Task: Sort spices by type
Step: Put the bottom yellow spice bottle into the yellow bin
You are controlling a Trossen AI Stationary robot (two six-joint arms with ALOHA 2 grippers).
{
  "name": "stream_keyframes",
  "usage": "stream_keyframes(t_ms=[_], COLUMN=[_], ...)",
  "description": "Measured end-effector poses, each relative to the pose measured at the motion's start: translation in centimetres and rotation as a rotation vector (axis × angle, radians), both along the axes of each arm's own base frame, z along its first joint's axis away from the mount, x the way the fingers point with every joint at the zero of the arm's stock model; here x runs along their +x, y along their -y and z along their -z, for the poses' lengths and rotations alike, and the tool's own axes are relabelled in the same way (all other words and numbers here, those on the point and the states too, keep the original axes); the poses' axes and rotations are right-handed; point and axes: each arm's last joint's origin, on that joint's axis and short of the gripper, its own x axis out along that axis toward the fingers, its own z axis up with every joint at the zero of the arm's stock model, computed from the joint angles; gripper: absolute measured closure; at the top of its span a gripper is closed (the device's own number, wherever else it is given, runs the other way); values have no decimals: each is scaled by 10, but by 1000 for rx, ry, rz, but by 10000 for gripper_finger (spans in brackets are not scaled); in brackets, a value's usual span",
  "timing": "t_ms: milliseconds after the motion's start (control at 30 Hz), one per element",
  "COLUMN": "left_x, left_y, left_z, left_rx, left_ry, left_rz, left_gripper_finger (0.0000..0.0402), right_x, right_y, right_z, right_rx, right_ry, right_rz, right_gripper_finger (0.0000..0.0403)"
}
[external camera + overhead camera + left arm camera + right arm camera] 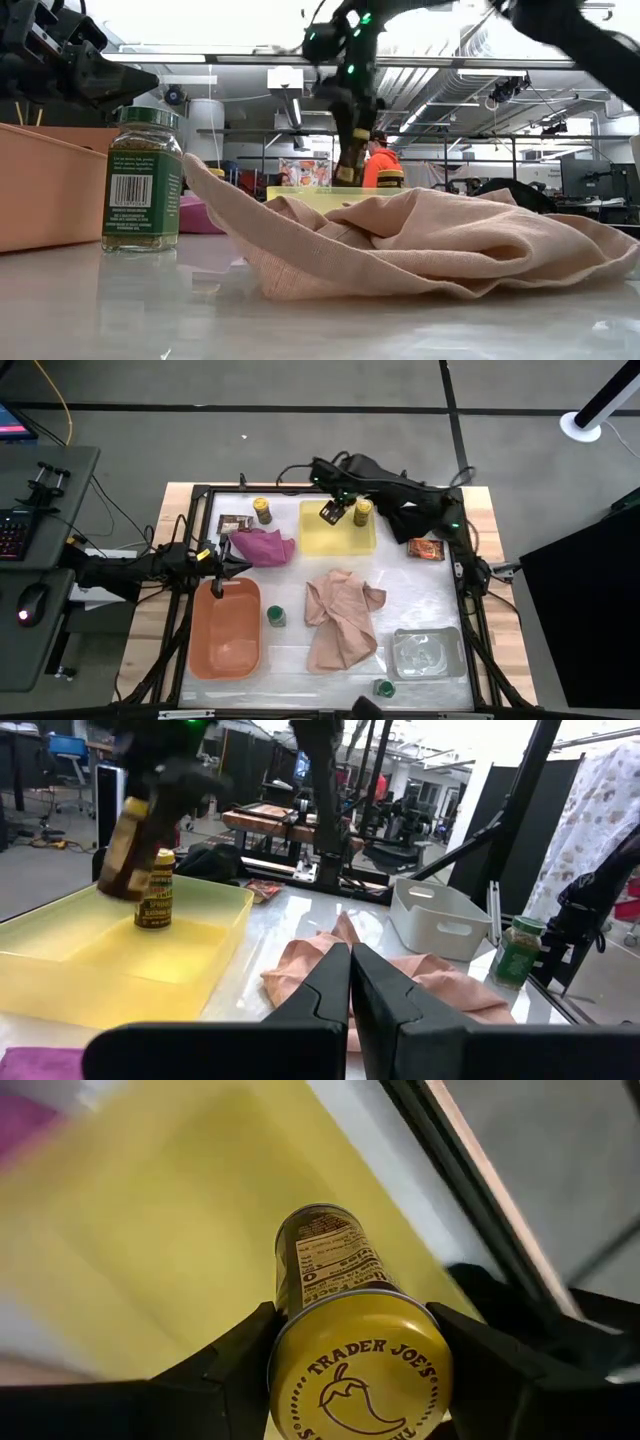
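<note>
The right end effector [355,1330] was clamped on a yellow-lidded jar [345,1330], tilted in the air above the yellow tray [338,540]. Just beside it stood a second yellow-lidded jar [363,510]; lowering carelessly could have knocked that one over, and the tilt risked a toppled landing. The left end effector [350,1000], fingers together, waited over the orange tray [226,630].

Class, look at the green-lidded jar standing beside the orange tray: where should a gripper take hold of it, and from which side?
Grip the green-lidded jar across its round lid, coming straight down from above. It stands upright, so the lid faces up. The orange tray sits close on one side and the tan cloth on the other, so a side approach is probably crowded; set the fingers along the open gap between them.
</note>
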Motion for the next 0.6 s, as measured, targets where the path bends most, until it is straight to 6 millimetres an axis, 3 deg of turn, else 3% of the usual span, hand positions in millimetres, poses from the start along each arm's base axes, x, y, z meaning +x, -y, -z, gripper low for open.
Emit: stream_keyframes(t_ms=[300, 600], left_x=[0, 0], left_y=[0, 0], left_z=[0, 0], left_rx=[0, 0], left_ry=[0, 0], left_rz=[0, 0], left_gripper_finger=[402, 402], right_x=[-4, 4], right_y=[18, 21], right_z=[61, 63], right_rx=[77, 42], right_ry=[-172, -98], right_rz=[-1, 16], right_gripper_finger=[181, 181])
